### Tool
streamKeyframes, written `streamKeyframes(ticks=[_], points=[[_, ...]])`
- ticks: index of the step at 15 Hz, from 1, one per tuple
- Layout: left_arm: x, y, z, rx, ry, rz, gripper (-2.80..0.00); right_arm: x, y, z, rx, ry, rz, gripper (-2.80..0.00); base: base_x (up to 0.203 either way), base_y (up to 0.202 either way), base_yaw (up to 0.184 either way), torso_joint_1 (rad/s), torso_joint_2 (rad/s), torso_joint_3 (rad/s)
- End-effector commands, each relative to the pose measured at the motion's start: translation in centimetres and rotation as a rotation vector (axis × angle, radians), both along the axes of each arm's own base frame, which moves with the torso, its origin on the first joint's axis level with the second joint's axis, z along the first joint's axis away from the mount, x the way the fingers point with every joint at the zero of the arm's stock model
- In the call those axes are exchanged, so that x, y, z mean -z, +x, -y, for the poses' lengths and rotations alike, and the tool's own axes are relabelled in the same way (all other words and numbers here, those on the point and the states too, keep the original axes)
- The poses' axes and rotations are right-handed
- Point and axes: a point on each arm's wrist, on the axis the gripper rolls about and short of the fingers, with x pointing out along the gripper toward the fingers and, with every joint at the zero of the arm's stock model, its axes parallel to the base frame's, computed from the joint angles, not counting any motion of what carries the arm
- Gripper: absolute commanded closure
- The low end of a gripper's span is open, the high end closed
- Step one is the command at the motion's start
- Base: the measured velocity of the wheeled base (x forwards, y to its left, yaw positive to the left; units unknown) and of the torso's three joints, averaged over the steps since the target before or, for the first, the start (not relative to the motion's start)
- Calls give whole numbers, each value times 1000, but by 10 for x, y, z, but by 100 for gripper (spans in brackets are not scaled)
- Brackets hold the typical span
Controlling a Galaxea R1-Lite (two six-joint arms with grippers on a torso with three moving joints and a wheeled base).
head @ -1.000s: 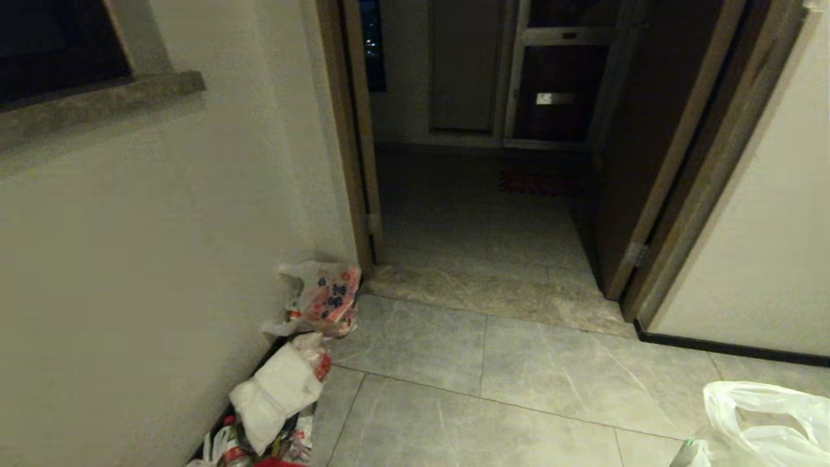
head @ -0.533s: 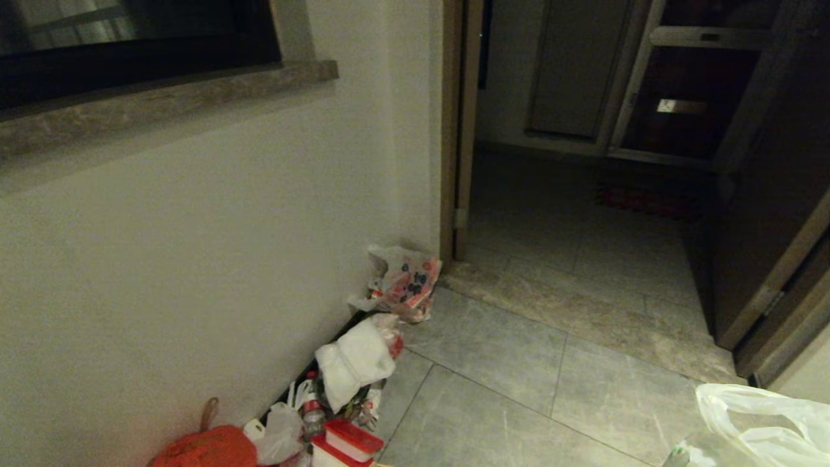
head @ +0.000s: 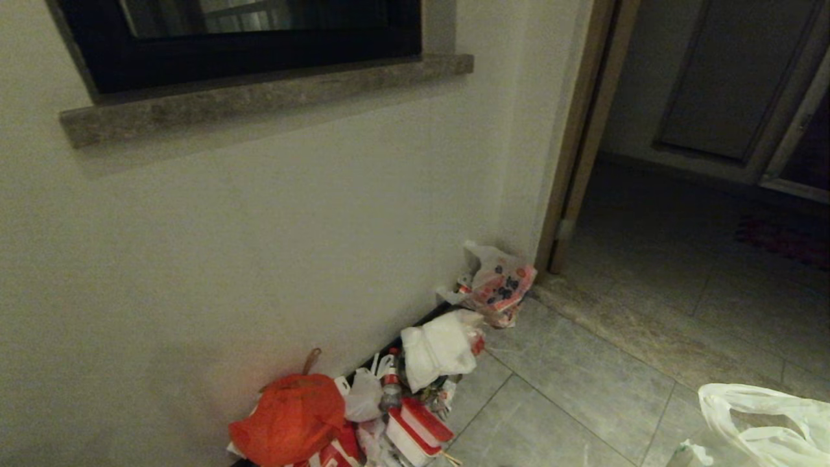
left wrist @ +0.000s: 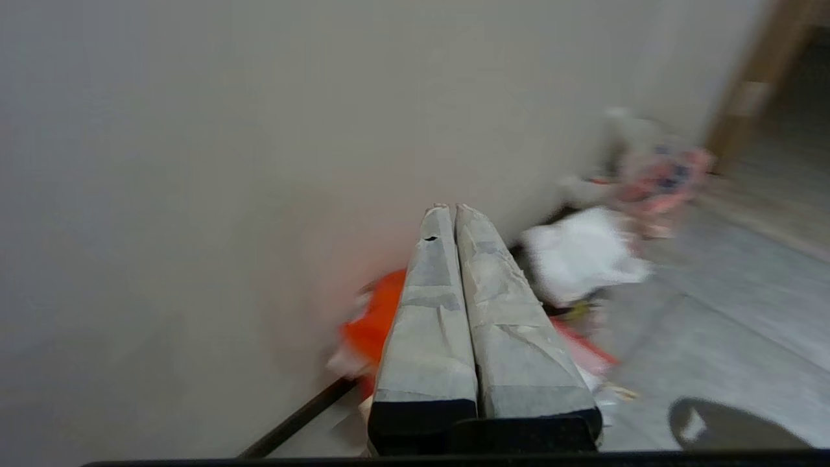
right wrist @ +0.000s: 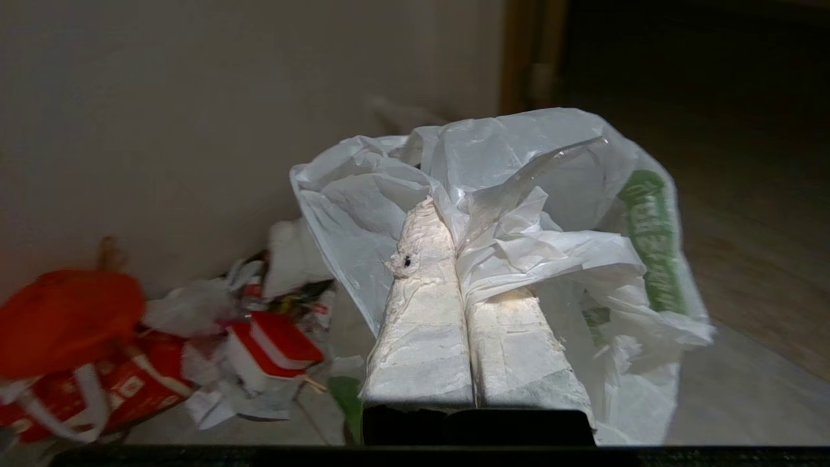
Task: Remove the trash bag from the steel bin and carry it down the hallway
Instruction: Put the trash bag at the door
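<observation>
Right gripper (right wrist: 447, 224) is pinching the trash bag (right wrist: 519, 194), fingers closed; left gripper (left wrist: 450, 211) closed, empty. Rubbish pile (head: 402, 395) is lying beyond, along cream wall (head: 259, 227); grey tile floor (head: 570, 402) underneath.

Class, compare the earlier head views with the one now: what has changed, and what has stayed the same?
The whole view has swung left, so the camera turned; the things did not move. The doorway has slid to the right edge, and the orange-red bag has come into sight by the wall. Unchanged: the right gripper stays shut on the trash bag, low at the right; the rubbish pile lies as before.
</observation>
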Motion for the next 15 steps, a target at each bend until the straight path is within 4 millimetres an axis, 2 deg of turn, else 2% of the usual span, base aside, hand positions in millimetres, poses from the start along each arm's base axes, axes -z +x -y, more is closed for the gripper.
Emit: streamKeyframes(ticks=[1, 11, 15], points=[[0, 0, 0, 0, -2, -2, 0, 0, 0, 0, 0, 0, 0, 0, -1, -6, 171, 6, 4, 2], [0, 0, 0, 0, 0, -2, 0, 0, 0, 0, 0, -1, 0, 0, 0, -8, 167, 3, 2, 2], [0, 0, 0, 0, 0, -2, 0, 0, 0, 0, 0, -1, 0, 0, 0, 0, 22, 0, 2, 1]])
